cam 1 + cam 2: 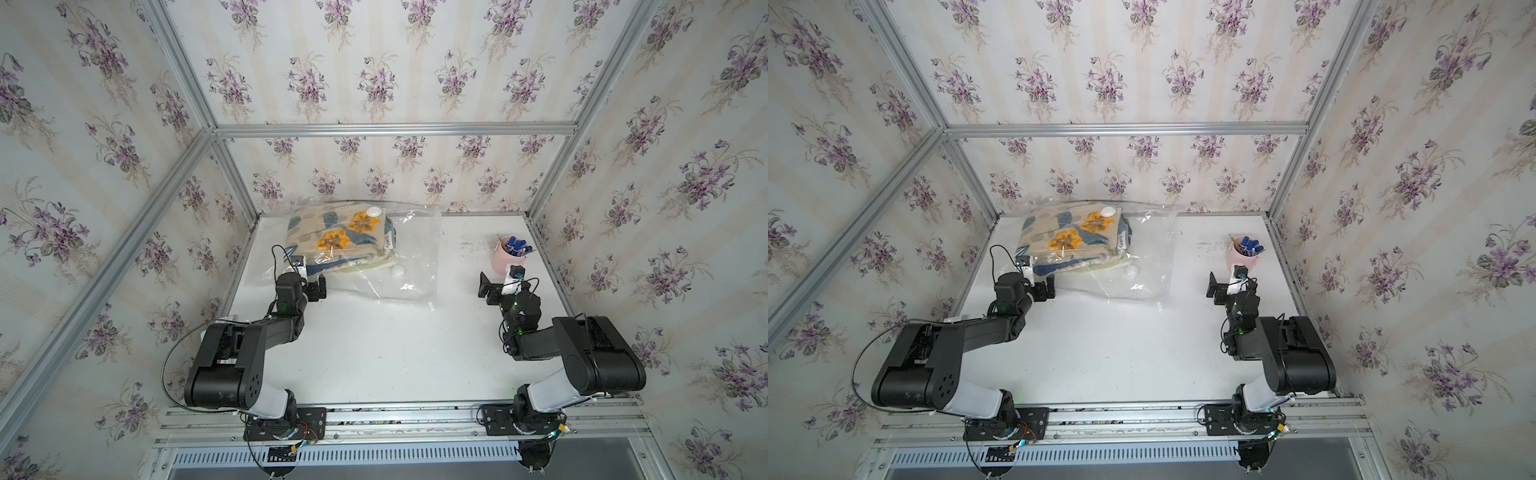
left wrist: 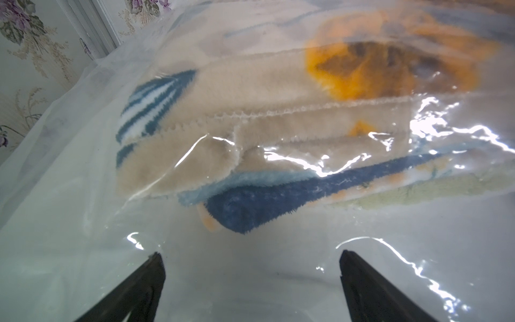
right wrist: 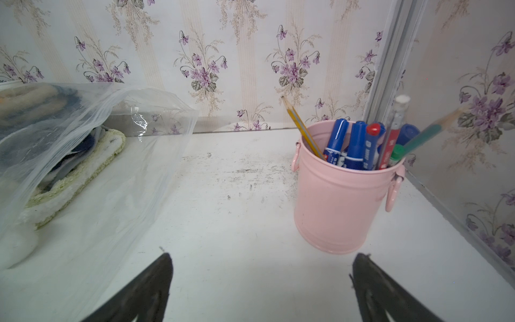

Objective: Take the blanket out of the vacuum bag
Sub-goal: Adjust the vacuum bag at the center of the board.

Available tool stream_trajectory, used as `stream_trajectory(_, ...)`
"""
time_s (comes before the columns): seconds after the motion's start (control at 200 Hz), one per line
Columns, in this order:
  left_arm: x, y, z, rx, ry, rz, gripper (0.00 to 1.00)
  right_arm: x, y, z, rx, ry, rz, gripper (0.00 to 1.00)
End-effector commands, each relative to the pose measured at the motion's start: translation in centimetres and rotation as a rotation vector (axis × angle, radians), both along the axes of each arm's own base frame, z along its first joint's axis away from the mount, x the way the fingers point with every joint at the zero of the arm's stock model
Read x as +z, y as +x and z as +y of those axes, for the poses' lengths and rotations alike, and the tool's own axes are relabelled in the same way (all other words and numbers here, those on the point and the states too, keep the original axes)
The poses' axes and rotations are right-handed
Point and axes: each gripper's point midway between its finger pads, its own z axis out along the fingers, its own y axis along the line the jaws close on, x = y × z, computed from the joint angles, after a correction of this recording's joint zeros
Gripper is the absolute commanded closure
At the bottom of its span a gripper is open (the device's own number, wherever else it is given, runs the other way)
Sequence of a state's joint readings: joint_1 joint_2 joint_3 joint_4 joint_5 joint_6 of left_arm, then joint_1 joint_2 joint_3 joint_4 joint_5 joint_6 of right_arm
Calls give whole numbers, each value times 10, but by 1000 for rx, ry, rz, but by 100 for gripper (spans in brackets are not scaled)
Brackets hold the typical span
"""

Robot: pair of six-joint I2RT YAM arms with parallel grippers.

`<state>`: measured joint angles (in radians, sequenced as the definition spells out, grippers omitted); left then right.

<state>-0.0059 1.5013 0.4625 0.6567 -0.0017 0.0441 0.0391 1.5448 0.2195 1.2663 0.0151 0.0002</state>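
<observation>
While both arms reach forward over the white table [image 1: 374,353], each pincer stands spread wide and grips nothing.

Left pincer [image 2: 250,255]: its two black fingertips [image 2: 152,267] hang low at the near margin of the large transparent crinkly plastic vacuum bag [image 1: 415,257]. Whether they touch the film cannot be told.

Directly ahead of this pincer, inside the bag, lies the folded fleece blanket, beige with orange flowers and blue leaves [image 1: 332,239]. It fills the part of the bag nearest the left pincer. The part of the bag toward the right pincer is slack, see-through film lying on the table.

Beyond the orange flowers, on the bag's upper face at its far edge, sits the small round white valve cap [image 1: 372,211].

Right pincer [image 3: 264,255]: it hovers over bare table, well apart from the bag, which lies off to its left. In the right wrist view the bag's slack end rises in a loose fold on that side.

Just ahead of this pincer and slightly to its right stands an upright pink metal bucket with ring handles [image 3: 334,200]. The bucket holds blue marker pens [image 3: 355,145] and a yellow pencil [image 3: 301,128].

Farthest from both pincers, behind the bag and the bucket, stand the walls papered with violet flower sprigs [image 1: 415,83], joined by aluminium frame bars [image 1: 395,129].
</observation>
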Motion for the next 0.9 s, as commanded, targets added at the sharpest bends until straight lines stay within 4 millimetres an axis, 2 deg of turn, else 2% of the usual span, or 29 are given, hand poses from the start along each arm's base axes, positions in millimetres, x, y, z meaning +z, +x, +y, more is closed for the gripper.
stream_trajectory(0.0,5,2,0,0,2,-18,0,6,1,-1,-9,0,-23,0)
stream_trajectory(0.549,4,2,0,-2,-1,-15,0,6,1,-2,-13,0,-25,0)
stream_trajectory(0.669,5,2,0,-2,-1,-17,0,6,-4,-6,-33,2,-30,0)
stream_trajectory(0.689,5,2,0,-1,0,-16,0,13,-5,-7,-42,5,-60,0)
stream_trajectory(0.804,6,2,0,-1,-1,-18,0,21,-15,-21,-125,32,-101,0)
stream_trajectory(0.869,6,2,0,0,0,-22,0,30,-14,-23,-133,31,-108,0)
stream_trajectory(0.894,7,3,1,4,0,-15,0,27,-13,-23,-135,27,-77,0)
